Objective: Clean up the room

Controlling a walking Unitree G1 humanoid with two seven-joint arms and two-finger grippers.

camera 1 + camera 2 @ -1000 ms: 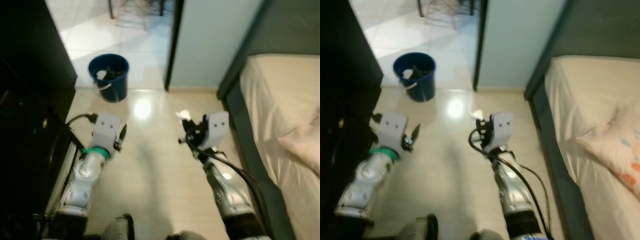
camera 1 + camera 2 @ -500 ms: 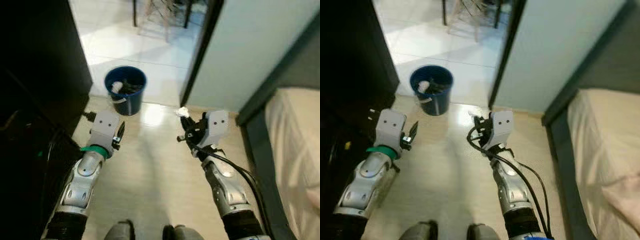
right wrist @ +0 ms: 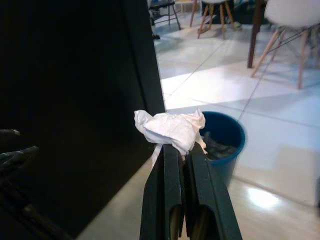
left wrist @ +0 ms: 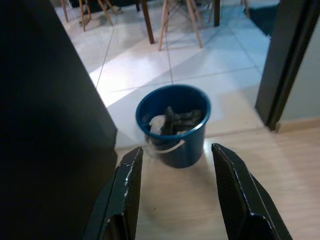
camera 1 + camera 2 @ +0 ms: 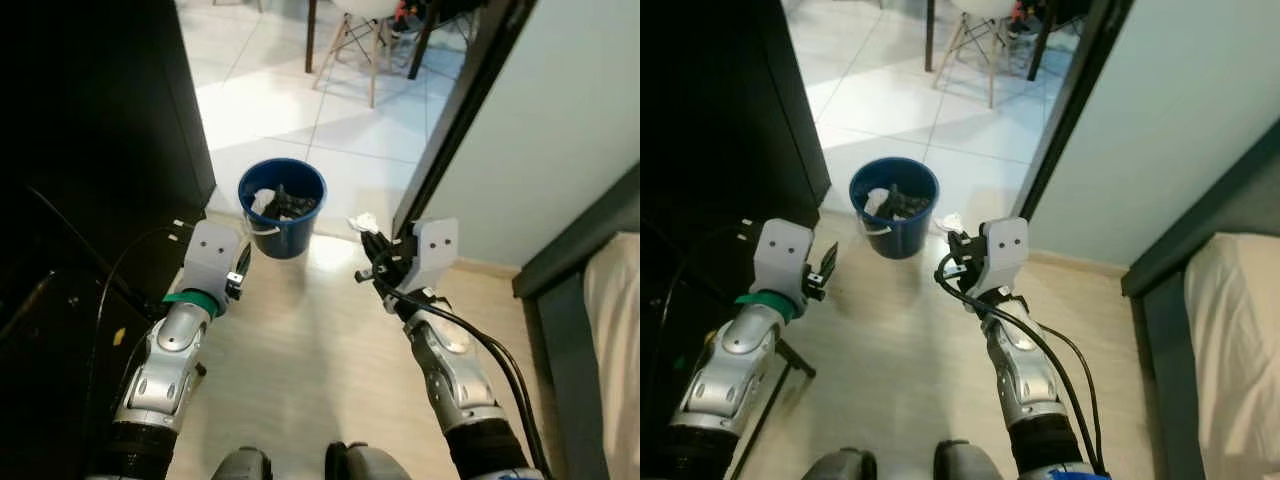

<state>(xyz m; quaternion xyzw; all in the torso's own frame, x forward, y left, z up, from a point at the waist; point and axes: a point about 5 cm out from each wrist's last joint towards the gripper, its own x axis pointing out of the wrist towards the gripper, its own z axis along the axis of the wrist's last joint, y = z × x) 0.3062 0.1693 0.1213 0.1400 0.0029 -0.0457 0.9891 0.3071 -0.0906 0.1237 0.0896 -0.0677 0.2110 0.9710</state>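
A blue bucket (image 5: 283, 206) holding dark and white scraps stands on the floor at the doorway, ahead of both arms. My right gripper (image 5: 364, 238) is shut on a crumpled white tissue (image 3: 171, 128), held above the wooden floor a little to the right of the bucket (image 3: 224, 140). My left gripper (image 4: 176, 165) is open with nothing between its fingers, low and just short of the bucket (image 4: 174, 123) on its left side.
A tall black cabinet (image 5: 90, 150) lines the left, with cables trailing below it. A dark door frame (image 5: 455, 115) and pale wall stand on the right, and a bed corner (image 5: 1235, 340) lies at far right. Chair legs (image 5: 345, 45) stand on the white tiles beyond.
The camera has advanced and turned toward the doorway, so the bucket is nearer and the bed has slid out to the right. Both grippers keep their poses, the right still holding the tissue.
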